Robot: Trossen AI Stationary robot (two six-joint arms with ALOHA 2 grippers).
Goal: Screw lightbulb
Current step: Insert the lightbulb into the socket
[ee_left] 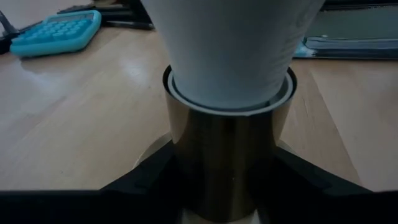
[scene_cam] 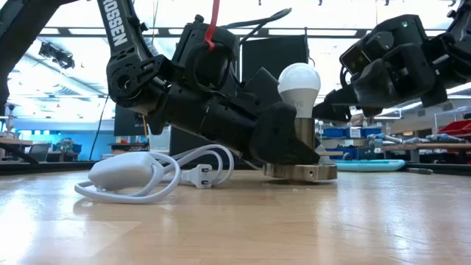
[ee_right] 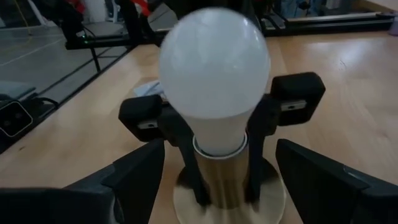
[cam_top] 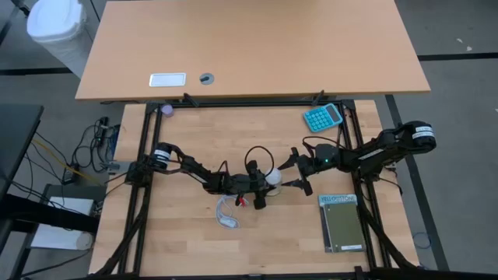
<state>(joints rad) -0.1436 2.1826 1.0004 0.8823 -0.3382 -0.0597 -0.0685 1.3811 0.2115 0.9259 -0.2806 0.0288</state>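
The white lightbulb (scene_cam: 298, 79) stands upright with its base down in a brass-coloured socket tube (ee_left: 227, 155). The tube rises from a round base disc (scene_cam: 300, 172) near the table's middle. The bulb also shows in the high view (cam_top: 274, 177) and the right wrist view (ee_right: 214, 74). My left gripper (cam_top: 261, 189) is shut on the socket tube. My right gripper (cam_top: 298, 173) is open just right of the bulb. Its fingers (ee_right: 134, 174) stand wide on either side and do not touch it. My left gripper pinches the socket's tube (ee_left: 186, 168) between its two fingers (ee_right: 180, 134), below the bulb's neck, one finger on each side. The fingers come from the table's left, slanting a little downward. The socket stands upright with its base disc (ee_right: 186, 202) on the table.
A coiled white cable with a plug (cam_top: 226, 214) lies just near of the left gripper. A teal calculator (cam_top: 323, 117) lies at the far right, and a green book (cam_top: 341, 224) at the near right. A raised shelf (cam_top: 249, 47) spans the far side.
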